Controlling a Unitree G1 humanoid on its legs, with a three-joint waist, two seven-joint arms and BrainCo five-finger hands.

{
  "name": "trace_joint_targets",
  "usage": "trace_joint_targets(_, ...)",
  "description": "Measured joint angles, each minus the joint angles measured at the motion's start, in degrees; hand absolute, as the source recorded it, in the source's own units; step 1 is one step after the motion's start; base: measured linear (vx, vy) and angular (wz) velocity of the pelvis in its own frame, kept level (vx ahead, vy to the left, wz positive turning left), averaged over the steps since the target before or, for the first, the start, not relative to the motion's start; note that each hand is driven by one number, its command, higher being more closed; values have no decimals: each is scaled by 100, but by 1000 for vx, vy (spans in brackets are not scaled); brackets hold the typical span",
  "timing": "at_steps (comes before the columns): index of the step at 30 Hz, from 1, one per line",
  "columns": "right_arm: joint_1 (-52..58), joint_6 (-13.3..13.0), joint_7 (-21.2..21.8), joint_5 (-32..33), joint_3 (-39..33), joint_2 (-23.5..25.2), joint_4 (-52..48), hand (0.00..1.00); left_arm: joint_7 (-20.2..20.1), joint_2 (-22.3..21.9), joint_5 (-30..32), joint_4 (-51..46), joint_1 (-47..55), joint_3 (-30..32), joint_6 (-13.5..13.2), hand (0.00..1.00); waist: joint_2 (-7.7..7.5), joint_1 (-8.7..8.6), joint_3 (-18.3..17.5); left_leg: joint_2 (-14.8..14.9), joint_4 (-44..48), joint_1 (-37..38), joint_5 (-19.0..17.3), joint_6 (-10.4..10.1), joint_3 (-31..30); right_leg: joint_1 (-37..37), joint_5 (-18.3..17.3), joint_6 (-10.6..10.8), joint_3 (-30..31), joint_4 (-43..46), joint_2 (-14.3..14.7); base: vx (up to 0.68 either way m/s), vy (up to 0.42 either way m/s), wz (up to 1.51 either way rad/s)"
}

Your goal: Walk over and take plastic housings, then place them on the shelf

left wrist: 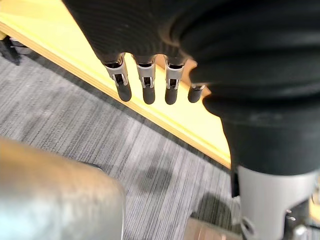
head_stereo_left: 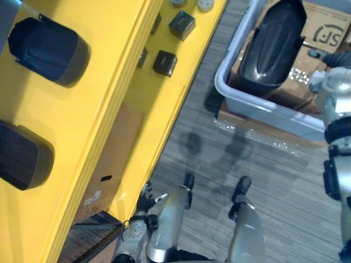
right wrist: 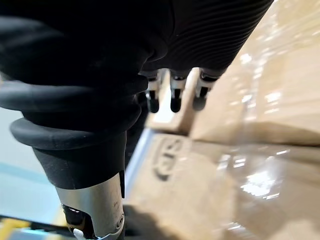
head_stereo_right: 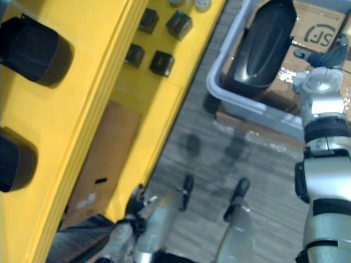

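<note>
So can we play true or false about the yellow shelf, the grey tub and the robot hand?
1. Two dark covers sit on top of the yellow shelf. True.
2. The grey tub is empty. False: a big dark cover lies in it.
3. The left robot hand is holding a cover. False: it is open and holds nothing, above the carpet.
4. Small black boxes sit on a lower level of the shelf. True.

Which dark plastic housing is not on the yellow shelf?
The glossy housing lying in the grey bin; the other two housings sit on the yellow shelf.
</note>
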Motion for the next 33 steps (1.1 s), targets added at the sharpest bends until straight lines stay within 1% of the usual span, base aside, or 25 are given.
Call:
trace_joint_targets(2,0,79,62,-119,124,-158,75,0,0,-9,-119,95,0,-136,-43,0,125,98,-89,-42,-92,-36,58,-7,-29,-87,-53,-18,-32,16,-49,-6,3,10)
trace_joint_targets(4,0,153,159,-183,240,-251,102,0,-2,-31,-151,137,7,-211,-45,0,219,130,-156,-55,-138,-100,97,-26,-101,-133,-61,-24,-110,17,-67,6,-3,16)
trace_joint_targets(6,0,190,254,-324,349,-283,108,0,-8,-45,-158,133,7,-214,-81,0,229,178,-163,-38,-153,-144,111,-49,-111,-207,-84,-44,-118,57,-58,5,-7,5)
trace_joint_targets(8,-11,180,246,-382,471,-358,108,0,-10,-60,-158,138,7,-219,-106,0,249,229,-178,-32,-152,-177,112,-50,-119,-251,-107,-55,-124,102,-59,17,-4,1)
trace_joint_targets(9,-18,104,210,-384,510,-466,108,0,-9,-83,-158,145,7,-233,-117,0,282,292,-202,-33,-146,-199,111,-49,-127,-261,-107,-55,-133,91,-58,0,0,0)
trace_joint_targets(10,-18,93,206,-384,513,-480,108,0,-8,-84,-158,145,7,-239,-120,0,284,301,-204,-33,-146,-201,111,-49,-128,-261,-108,-55,-134,89,-58,0,0,0)
trace_joint_targets(11,-21,15,87,-384,547,-497,108,0,-5,-77,-157,144,7,-279,-152,0,293,327,-210,-34,-140,-212,111,-50,-133,-262,-114,-54,-141,79,-59,9,16,3)
trace_joint_targets(13,-72,-100,-382,-385,613,-500,95,0,-1,-65,-197,140,5,-365,-165,0,329,358,-237,-37,-113,-277,110,-50,-176,-282,-154,-98,-207,71,-67,10,24,9)
trace_joint_targets(15,-149,-105,-668,-390,611,-501,95,0,-2,-62,-304,139,5,-401,-169,0,341,394,-245,-40,-110,-309,109,-52,-217,-313,-163,-106,-257,65,-68,-5,14,9)
trace_joint_targets(17,-214,-106,-1071,-511,608,-503,92,0,3,-75,-325,134,5,-408,-229,0,342,460,-246,-25,-113,-309,107,-55,-264,-296,-192,-123,-307,70,-56,7,-2,8)
trace_joint_targets(18,-236,-106,-1139,-520,608,-503,92,0,4,-75,-325,135,5,-413,-248,0,342,470,-246,-23,-114,-309,107,-55,-265,-296,-195,-125,-310,71,-55,23,-2,3)
trace_joint_targets(20,-355,-77,-1494,-604,603,-510,91,0,5,-73,-331,138,9,-431,-293,0,342,487,-246,-23,-111,-309,105,-58,-266,-295,-186,-99,-311,76,-55,17,4,-1)
trace_joint_targets(26,-481,263,-2061,-599,593,-682,110,0,4,-71,-329,151,27,-433,-373,0,341,470,-246,3,-34,-288,84,-81,-287,-235,-178,-84,-309,76,-18,14,3,-3)
trace_joint_targets(29,-678,324,-2243,-599,593,-734,114,0,0,-65,-328,151,50,-433,-382,0,341,444,-246,44,-9,-232,38,-99,-284,-221,-179,-85,-288,78,25,-17,8,-11)
trace_joint_targets(32,-800,279,-2405,-601,587,-839,115,0,-3,-66,-330,150,95,-436,-391,0,341,421,-246,66,-52,-86,37,-100,-281,-112,-216,-132,-287,72,42,-12,-3,-3)
trace_joint_targets(33,-849,157,-2391,-606,580,-854,109,0,-2,-62,-332,145,117,-436,-395,0,342,402,-246,69,-58,-59,37,-101,-282,-86,-241,-157,-291,72,43,-14,3,-3)
